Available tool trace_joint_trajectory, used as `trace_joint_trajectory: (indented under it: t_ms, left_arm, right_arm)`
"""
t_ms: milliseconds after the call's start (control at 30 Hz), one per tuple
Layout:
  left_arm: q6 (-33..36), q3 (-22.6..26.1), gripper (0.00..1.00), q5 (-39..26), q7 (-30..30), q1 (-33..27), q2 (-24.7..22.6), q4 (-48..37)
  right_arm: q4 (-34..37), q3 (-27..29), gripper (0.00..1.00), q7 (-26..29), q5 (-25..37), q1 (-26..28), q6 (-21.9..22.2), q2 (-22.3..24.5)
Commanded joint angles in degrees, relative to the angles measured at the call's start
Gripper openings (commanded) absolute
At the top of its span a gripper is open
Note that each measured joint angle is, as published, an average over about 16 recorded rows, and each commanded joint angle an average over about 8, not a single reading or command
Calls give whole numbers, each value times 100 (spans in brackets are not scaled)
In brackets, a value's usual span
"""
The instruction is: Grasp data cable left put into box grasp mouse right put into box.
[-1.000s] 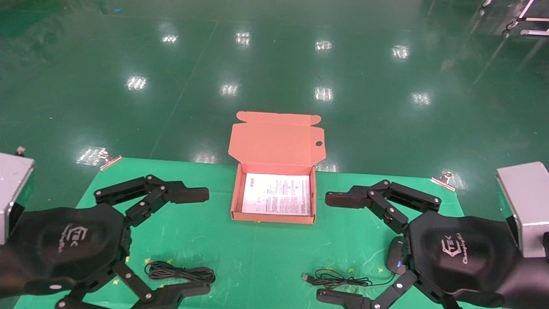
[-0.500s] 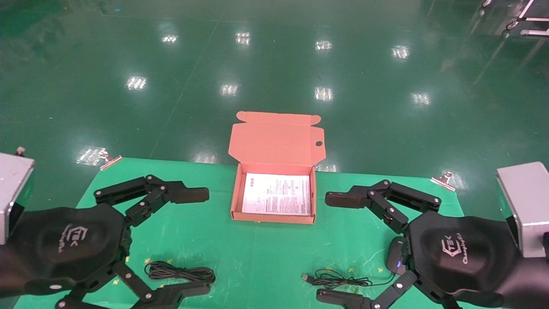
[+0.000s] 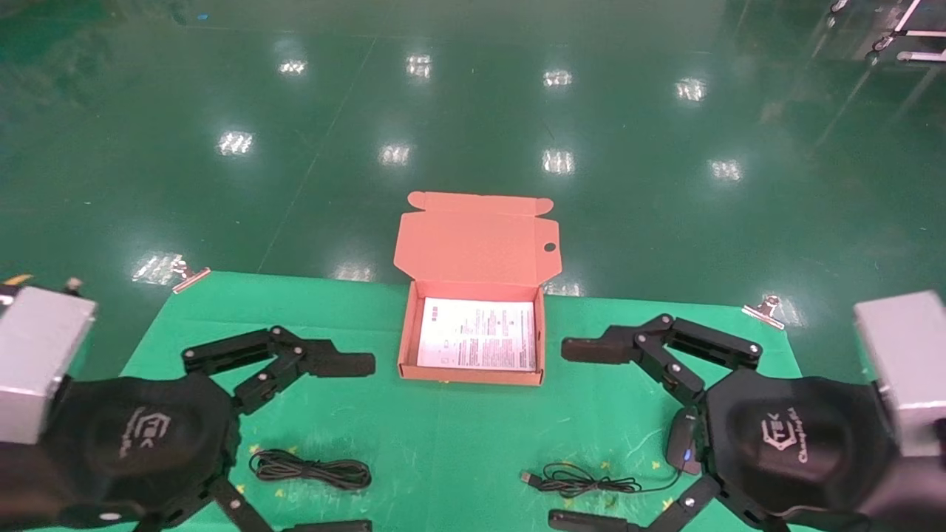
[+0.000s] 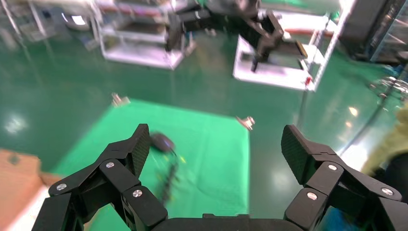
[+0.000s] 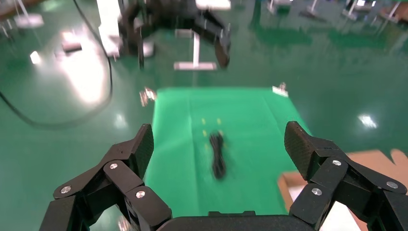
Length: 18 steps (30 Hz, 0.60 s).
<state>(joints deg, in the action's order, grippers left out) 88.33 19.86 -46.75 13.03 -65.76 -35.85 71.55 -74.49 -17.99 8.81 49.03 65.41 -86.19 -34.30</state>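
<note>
The orange-pink box point(image 3: 470, 375) stands open at the middle back of the green mat, lid point(image 3: 477, 240) tipped back, with a printed white sheet inside. The coiled data cable point(image 3: 310, 469) lies at the front left. My left gripper point(image 3: 355, 443) is open and empty above it, fingers apart on either side. The black mouse point(image 3: 681, 443) lies at the front right, partly hidden under my right gripper point(image 3: 573, 436), which is open and empty. Its thin cord with USB plug point(image 3: 576, 482) trails left. The right wrist view shows the cable point(image 5: 218, 156) across the mat; the left wrist view shows the mouse point(image 4: 162, 141).
The green mat point(image 3: 443, 428) covers the table, held by metal clips point(image 3: 188, 275) at the back corners, the other clip point(image 3: 765, 309) on the right. Shiny green floor lies beyond the back edge. Racks and other robot arms stand farther off in the wrist views.
My left gripper has moved lower over the data cable. My right gripper has shifted slightly forward. Box, cable and mouse have not moved.
</note>
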Motion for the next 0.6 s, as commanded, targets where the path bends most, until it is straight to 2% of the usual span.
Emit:
trace_joint_trajectory:
  t_ms: [33, 200, 333, 600]
  left_arm:
    - [96, 109, 100, -138, 74, -117, -16, -76]
    - [163, 448, 100, -620, 175, -531, -95, -297]
    - [220, 895, 100, -1195, 240, -977, -231, -419]
    - [282, 2308, 100, -2610, 326, -2109, -777, -713]
  right_arm:
    - [-17, -43, 100, -39, 168, 86, -10, 22]
    - [-85, -310, 100, -229, 956, 554, -125, -26]
    - [-179, -716, 100, -478, 1790, 1061, -294, -135]
    - [-255, -2054, 100, -1062, 3392, 2104, -410, -450]
